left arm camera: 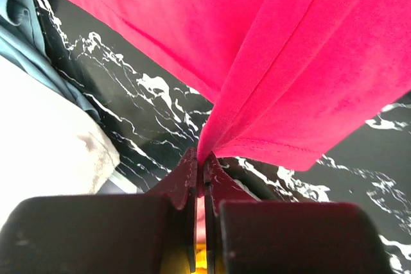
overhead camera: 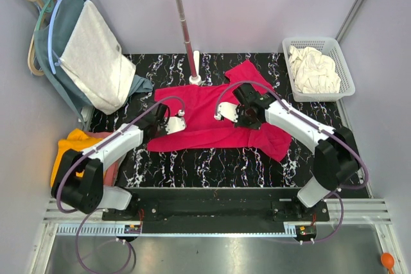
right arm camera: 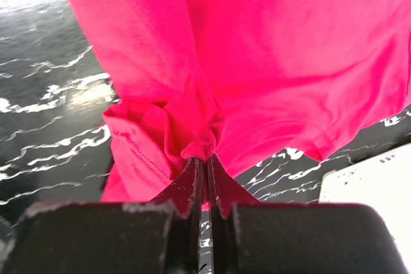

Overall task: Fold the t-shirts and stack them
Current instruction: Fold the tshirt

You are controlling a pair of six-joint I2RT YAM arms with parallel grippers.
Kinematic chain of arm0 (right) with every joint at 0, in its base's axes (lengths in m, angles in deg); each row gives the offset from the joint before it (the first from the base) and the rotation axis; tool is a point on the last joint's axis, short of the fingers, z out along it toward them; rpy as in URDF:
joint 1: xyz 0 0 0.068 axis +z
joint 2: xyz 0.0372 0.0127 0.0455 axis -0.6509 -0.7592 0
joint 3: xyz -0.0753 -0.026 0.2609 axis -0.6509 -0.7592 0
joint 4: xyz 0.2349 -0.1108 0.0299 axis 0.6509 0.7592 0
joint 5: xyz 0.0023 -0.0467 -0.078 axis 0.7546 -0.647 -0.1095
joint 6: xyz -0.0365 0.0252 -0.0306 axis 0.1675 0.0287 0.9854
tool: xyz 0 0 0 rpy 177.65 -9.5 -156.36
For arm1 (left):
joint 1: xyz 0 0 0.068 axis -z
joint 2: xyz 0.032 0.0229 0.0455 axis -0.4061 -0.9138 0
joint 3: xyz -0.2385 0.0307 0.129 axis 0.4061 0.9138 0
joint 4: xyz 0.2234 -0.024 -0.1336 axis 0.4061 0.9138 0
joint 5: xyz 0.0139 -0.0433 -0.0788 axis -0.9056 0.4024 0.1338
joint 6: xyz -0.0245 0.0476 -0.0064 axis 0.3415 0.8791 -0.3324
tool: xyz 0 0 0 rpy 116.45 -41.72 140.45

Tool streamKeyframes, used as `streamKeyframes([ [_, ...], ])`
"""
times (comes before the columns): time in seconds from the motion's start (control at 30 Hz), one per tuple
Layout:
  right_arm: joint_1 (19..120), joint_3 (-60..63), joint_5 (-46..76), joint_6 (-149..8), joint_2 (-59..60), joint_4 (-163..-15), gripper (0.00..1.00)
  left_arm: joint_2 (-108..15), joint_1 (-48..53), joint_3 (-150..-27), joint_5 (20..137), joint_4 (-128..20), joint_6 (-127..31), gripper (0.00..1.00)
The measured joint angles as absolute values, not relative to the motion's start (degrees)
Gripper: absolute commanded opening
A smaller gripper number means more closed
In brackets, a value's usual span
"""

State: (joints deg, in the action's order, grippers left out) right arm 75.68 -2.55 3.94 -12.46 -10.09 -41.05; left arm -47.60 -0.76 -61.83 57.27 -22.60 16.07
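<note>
**Mia:** When you look at the left hand [left arm camera: 200, 158], what do you see?

**Ben:** Its two fingers are pressed tight together. They pinch a fold at the edge of the crimson-pink t-shirt [left arm camera: 289, 62]. The cloth goes up from the fingers like a little tent.

**Mia:** And the right hand [right arm camera: 205, 158]?

**Ben:** That one is pressed tight too. It has a bunched-up lump of the same shirt between its fingers.

**Mia:** Where is the shirt?

**Ben:** It lies across the middle of the black surface [overhead camera: 192, 165] with white streaks. The left hand has its left side, and the right hand sits further right on it. One part points to the far side, near the foot of the pole [overhead camera: 183, 14]. Another part hangs toward the near right, under the right arm.

**Mia:** Are there more shirts?

**Ben:** Yes. An orange-yellow t-shirt [overhead camera: 67, 149] is in a heap at the left edge, beside the left arm. A cream-white t-shirt [overhead camera: 313, 68] is crumpled in the white basket [overhead camera: 347, 75] at the far right corner.
</note>
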Motion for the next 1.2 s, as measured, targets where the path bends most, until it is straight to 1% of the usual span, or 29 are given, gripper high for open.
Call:
streamKeyframes([
  [0.6, 72.5, 5.4, 4.1, -8.5, -23.5, -42.7, 0.02, -58.0, -2.9, -63.9, 57.7, -28.1, 17.9, 0.0],
  [1.07, 70.5, 6.5, 3.9, -6.4, -24.1, -43.1, 0.01, -60.9, -5.5, -67.3, 57.8, -29.9, 19.0, 0.0],
  [1.13, 70.0, 6.5, 3.9, -6.3, -24.2, -43.1, 0.02, -61.4, -5.6, -67.3, 57.8, -30.0, 19.0, 0.0],
  [1.2, 69.6, 6.9, 3.9, -6.2, -24.7, -43.3, 0.07, -61.9, -5.6, -67.3, 57.8, -30.3, 19.0, 0.0],
])
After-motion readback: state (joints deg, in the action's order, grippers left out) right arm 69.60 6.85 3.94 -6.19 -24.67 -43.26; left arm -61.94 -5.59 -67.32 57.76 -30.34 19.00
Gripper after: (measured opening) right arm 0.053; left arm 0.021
